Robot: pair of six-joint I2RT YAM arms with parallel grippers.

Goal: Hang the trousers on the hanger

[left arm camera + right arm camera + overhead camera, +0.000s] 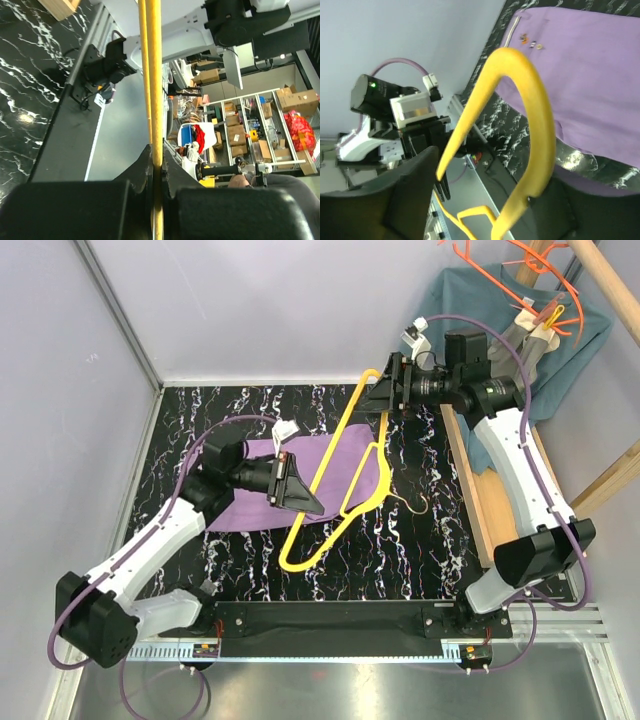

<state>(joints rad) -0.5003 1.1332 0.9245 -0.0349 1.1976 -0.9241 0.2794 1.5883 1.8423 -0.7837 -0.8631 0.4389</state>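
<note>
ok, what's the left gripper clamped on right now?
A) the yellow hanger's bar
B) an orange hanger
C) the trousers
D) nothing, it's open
A: in the left wrist view the left gripper is shut on the hanger, with the yellow bar pinched between its fingers. The trousers lie on the table beneath.
</note>
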